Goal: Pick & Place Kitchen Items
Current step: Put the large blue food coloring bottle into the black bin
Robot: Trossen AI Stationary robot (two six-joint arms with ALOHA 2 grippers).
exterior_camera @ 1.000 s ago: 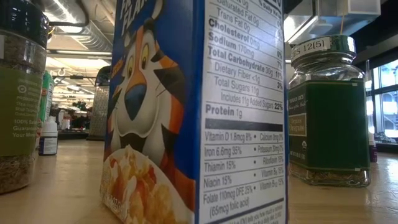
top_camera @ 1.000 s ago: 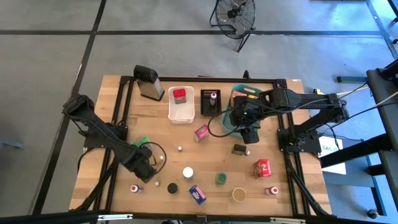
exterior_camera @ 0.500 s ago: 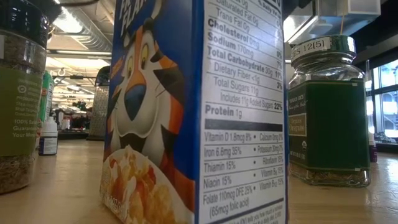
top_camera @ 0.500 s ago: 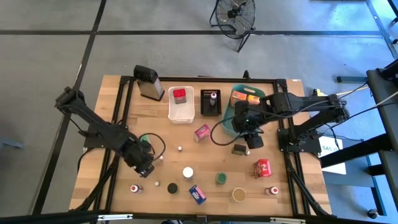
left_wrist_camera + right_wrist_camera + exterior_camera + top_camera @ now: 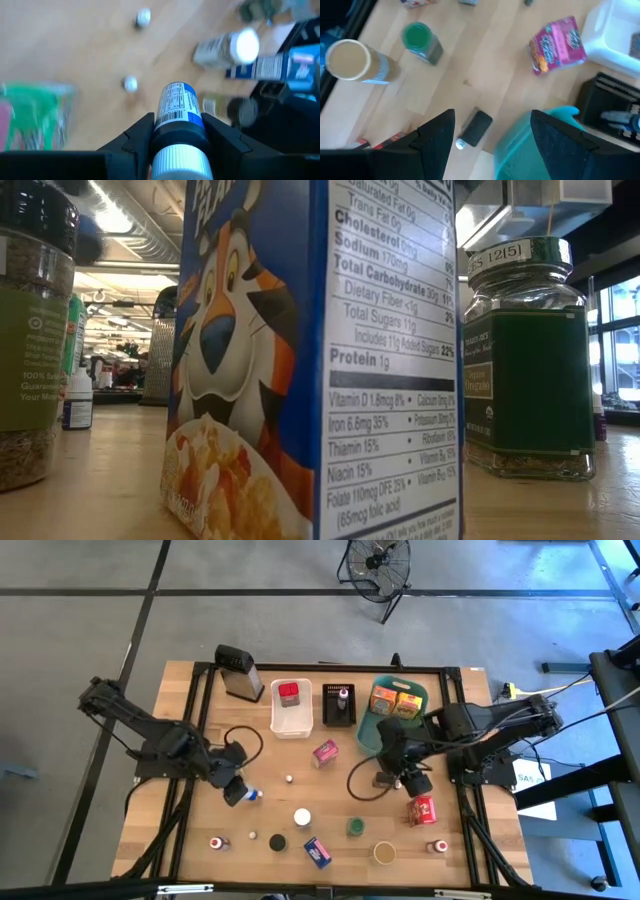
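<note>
My left gripper [image 5: 238, 790] hangs over the table's left half, shut on a small bottle with a blue label [image 5: 178, 112] and a ribbed white cap [image 5: 178, 161]. My right gripper [image 5: 403, 780] stands open just near-side of the teal basket [image 5: 400, 712], above a small dark bottle [image 5: 476, 128] that lies on its side on the table between the fingers' lines, untouched. Other kitchen items stand loose on the wood: a pink box [image 5: 324, 752], a red box [image 5: 421, 810], a green-lidded jar [image 5: 354, 827], a blue box [image 5: 317, 852]. My left gripper pinches the bottle's body just below the cap [image 5: 164, 126] between its two fingers [image 5: 141, 137]. The fingers slant down from the table's left. The bottle lies along them, cap toward the wrist, its base jutting out past the fingertips, lifted clear of the table.
At the far edge stand a metal grater [image 5: 238, 672], a white bin [image 5: 291, 718] and a black tray [image 5: 338, 708] holding a bottle. A green packet [image 5: 35, 115] lies beside the left arm. The low view is filled by a blue cereal box [image 5: 300, 360] and a green jar [image 5: 525, 360].
My left gripper has risen and tipped more level, carrying the blue-label bottle up off the table and slightly toward the far edge. My right gripper has swung from over the teal basket toward the table's near edge, still open, and now hangs above the dark bottle.
</note>
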